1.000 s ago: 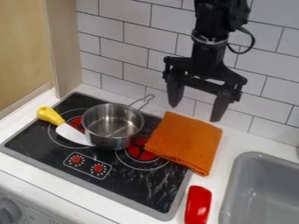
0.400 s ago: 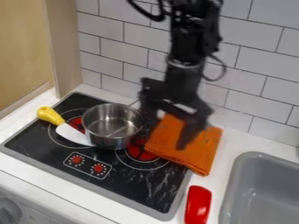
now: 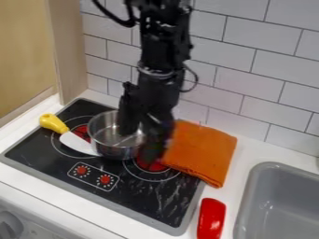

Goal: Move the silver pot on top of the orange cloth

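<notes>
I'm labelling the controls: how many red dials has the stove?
2. One red dial is at the left of the stove's front panel; the other is to its right. The pot and gripper hide part of the stove, so more could be hidden.

Behind the counter (image 3: 243,151) I see a wall (image 3: 233,74) of pale rectangular tiles, their rows staggered and edged with dark joints. Over on the left, an upright wooden panel (image 3: 67,51) stands beside a smooth, yellowish wood surface (image 3: 24,46). The counter itself is white, with a black, grey-rimmed cooktop (image 3: 156,200) set in it and a grey sink (image 3: 246,200) to the right. Down in the near left corner there's a grey round knob (image 3: 9,225) on a pale front.
</notes>
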`<state>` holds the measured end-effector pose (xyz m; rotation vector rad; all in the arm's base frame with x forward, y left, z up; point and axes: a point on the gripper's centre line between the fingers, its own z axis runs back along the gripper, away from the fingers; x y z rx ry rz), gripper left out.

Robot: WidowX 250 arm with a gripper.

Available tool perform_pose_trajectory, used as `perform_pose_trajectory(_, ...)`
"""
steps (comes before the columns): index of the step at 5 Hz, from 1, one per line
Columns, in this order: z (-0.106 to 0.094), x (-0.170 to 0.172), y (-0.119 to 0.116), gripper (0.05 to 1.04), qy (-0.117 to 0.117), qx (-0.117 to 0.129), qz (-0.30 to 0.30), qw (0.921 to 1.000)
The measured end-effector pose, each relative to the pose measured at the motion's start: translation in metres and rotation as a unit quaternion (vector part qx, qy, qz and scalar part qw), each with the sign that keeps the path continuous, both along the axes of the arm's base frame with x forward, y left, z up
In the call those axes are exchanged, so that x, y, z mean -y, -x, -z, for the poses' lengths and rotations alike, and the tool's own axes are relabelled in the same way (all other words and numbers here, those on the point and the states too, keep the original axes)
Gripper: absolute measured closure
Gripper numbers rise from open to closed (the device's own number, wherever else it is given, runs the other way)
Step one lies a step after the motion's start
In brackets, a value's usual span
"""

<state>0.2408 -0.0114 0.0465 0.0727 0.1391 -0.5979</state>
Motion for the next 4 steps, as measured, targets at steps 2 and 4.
perform_pose_trajectory(2, 0.021, -0.020, -0.008, 0.085, 0.009, 0.017, 0.093, 0.9955)
perform_pose_trajectory(4, 0.031, -0.024, -0.009, 0.151, 0.031, 0.028, 0.092, 0.9949)
